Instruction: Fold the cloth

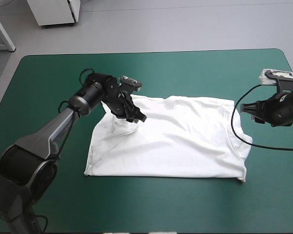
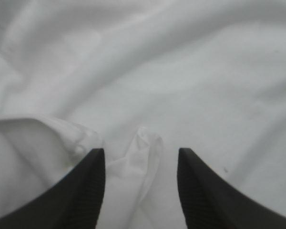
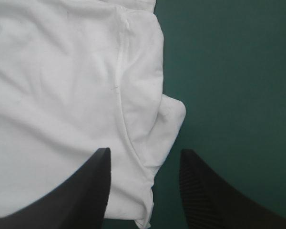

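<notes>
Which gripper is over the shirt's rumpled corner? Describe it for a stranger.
On the teal-green table lies a white T-shirt, spread flat. The left gripper hangs over its far left corner, fingers open, a small raised fold between them. The right gripper, also open, sits at the shirt's right edge, half over bare table.

We've got our left gripper [image 1: 138, 118] spread, reaching toward four o'clock; our right gripper [image 1: 248, 111] is spread too, pointing to nine o'clock.

Lab, prob.: robot arm [image 1: 49, 134] at teal-green table [image 1: 39, 195], grey floor [image 1: 185, 24], white cabinet [image 1: 53, 12].
</notes>
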